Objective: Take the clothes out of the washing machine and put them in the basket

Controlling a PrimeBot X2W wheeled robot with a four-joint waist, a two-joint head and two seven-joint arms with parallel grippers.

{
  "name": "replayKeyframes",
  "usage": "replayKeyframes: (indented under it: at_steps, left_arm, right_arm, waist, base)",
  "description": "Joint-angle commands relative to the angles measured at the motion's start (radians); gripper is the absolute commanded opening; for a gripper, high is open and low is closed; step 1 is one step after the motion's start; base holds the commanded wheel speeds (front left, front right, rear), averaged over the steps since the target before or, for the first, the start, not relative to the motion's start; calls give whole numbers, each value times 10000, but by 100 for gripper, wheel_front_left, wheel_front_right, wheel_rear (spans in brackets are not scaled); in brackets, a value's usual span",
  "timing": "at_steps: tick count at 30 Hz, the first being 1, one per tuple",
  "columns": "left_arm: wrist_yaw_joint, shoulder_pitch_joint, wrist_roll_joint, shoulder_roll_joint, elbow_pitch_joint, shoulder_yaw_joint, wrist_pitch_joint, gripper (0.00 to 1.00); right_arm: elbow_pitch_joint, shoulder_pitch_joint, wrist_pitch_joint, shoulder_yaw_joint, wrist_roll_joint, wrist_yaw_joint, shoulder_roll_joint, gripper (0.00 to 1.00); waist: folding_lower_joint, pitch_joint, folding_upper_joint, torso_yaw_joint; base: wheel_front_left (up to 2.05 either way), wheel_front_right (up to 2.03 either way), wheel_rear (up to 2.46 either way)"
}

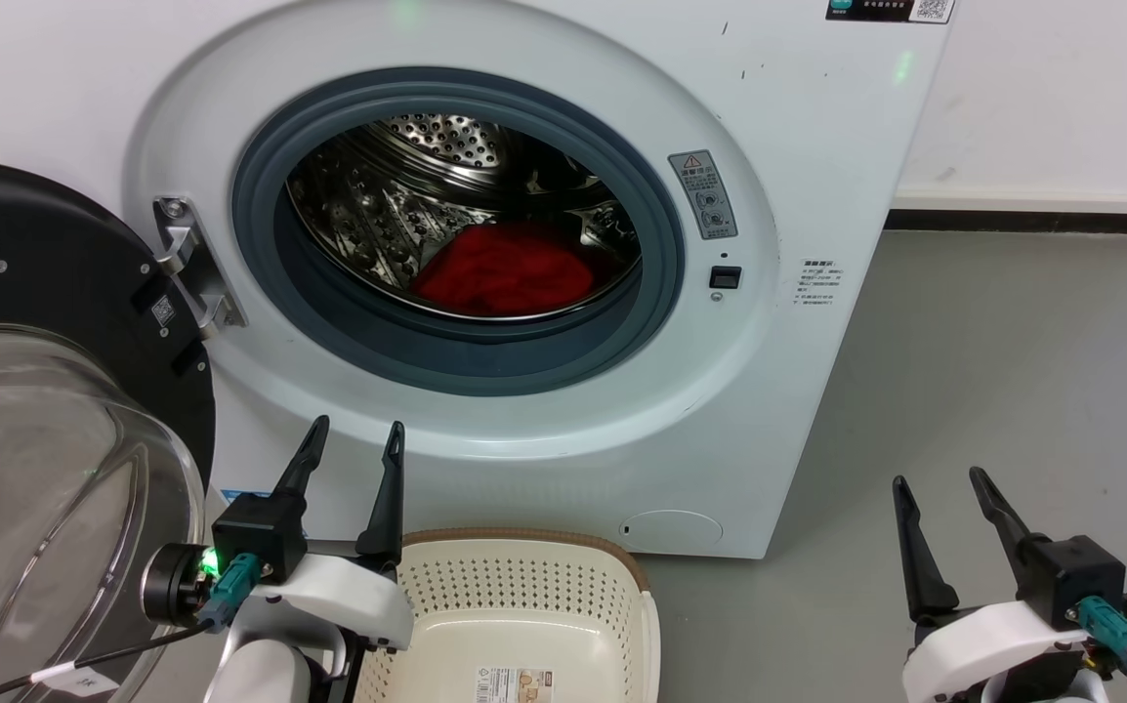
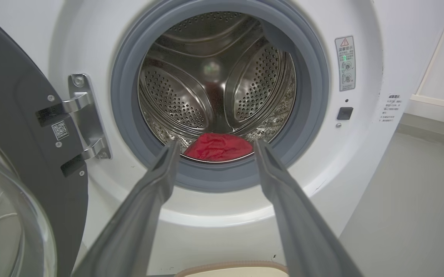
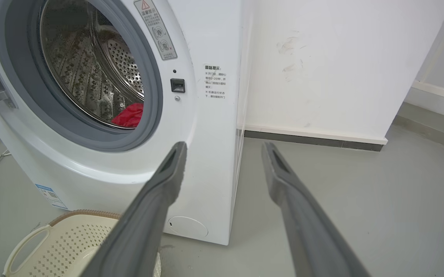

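My left gripper is spread wide with nothing between its fingers. It hovers in front of the washer, below the porthole and near the back left corner of the basket. My right gripper is spread and empty too, well off to the right over the floor, past the washer's corner. The clothes lie in one red heap at the bottom of the drum, toward the front. The door hangs wide open on the left. The basket sits on the floor close against the washer's front, a label on its bottom.
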Motion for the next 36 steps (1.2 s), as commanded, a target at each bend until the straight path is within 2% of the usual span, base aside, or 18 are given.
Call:
replayKeyframes:
  at_steps: [1, 8, 28, 36]
  left_arm:
    - [31, -146, 177, -8, 31, 29, -74, 100]
    - [-11, -196, 462, -54, 115, 70, -203, 100]
    - [-69, -279, 392, -129, 187, 188, -199, 100]
    - [25, -793, 324, -166, 153, 299, -197, 100]
  right_arm:
    - [1, 115, -93, 16, -209, -3, -8, 100]
    - [90, 137, -204, 41, -563, -3, -7, 100]
    - [231, -87, -210, 24, -392, -3, -7, 100]
    - [-144, -387, -121, 45, -399, -3, -5, 100]
  waist:
    - [0, 4, 0, 7]
    - [0, 17, 0, 51]
    - [0, 148, 0, 90]
    - [0, 924, 0, 67]
  base:
    - [0, 0, 0]
    - [0, 0, 0]
    - [0, 0, 0]
    - [0, 0, 0]
